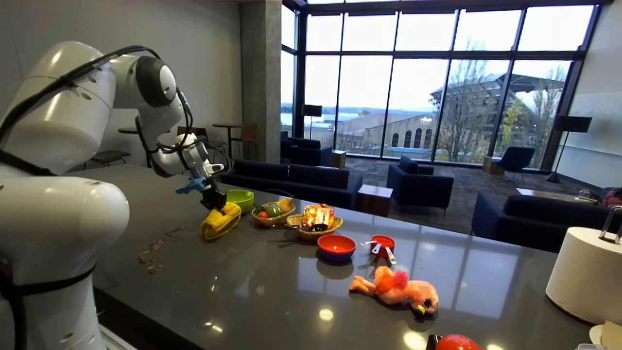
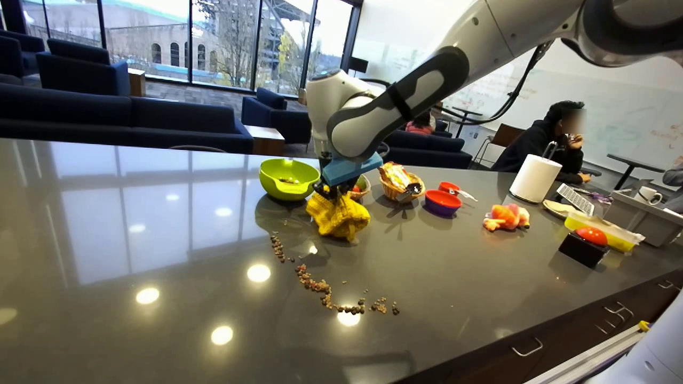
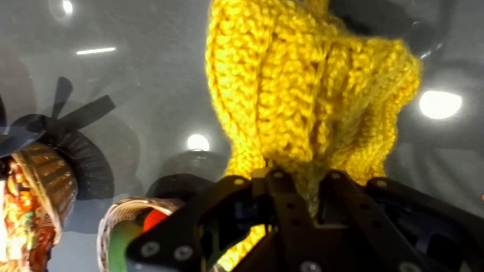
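1. Setting: a lounge with tall windows [image 1: 367, 80] and dark blue seating [image 1: 291, 176] lies beyond a glossy grey desk [image 2: 453, 304].
2. Grip: the pincer [image 3: 307, 179] has its fingers drawn close together, a fold of one yellow knitted cloth [image 2: 341, 217] pinched between them.
3. Location: the cloth is below the pincer, near the lime-green bowl [image 2: 288, 188]. Contact of its lowest edge with the desk cannot be confirmed.
4. Count: one lime-green bowl; one produce basket [image 1: 274, 222]; one packet basket [image 1: 316, 236]; one red-and-purple bowl [image 1: 336, 253]; one plush toy [image 1: 407, 290]; one paper-towel roll [image 1: 590, 274]; one red push button [image 1: 457, 343]; one broken trail of grains [image 2: 315, 285].
5. Uncertain count: handles of the red measuring cups [image 1: 384, 239] fan out; the number of cups cannot be read.
6. Obstructions: the wrist view cuts off the cloth at its top edge, and the pincer covers part of the produce basket there. An exterior view crops the push button.
7. Orientation: in the wrist view the cloth's long axis runs from the fingertips toward the top edge. In an exterior view the cloth [image 1: 218, 227] slants from upper right to lower left.
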Robot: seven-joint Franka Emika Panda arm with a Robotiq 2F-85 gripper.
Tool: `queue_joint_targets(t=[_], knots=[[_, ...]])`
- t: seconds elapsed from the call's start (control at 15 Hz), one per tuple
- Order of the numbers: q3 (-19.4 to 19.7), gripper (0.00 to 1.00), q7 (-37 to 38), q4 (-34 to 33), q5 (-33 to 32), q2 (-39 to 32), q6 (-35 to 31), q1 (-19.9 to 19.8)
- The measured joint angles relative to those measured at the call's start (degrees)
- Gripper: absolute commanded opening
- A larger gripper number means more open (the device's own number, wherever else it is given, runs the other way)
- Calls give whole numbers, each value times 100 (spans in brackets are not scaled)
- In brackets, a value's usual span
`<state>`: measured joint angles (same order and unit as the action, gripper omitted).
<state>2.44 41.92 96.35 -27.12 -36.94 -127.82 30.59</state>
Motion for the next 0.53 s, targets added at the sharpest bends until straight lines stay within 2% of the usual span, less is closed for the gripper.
queue_joint_targets(t=[0.53], knots=[[107,4,57,1306,-313,1045,444,-506]])
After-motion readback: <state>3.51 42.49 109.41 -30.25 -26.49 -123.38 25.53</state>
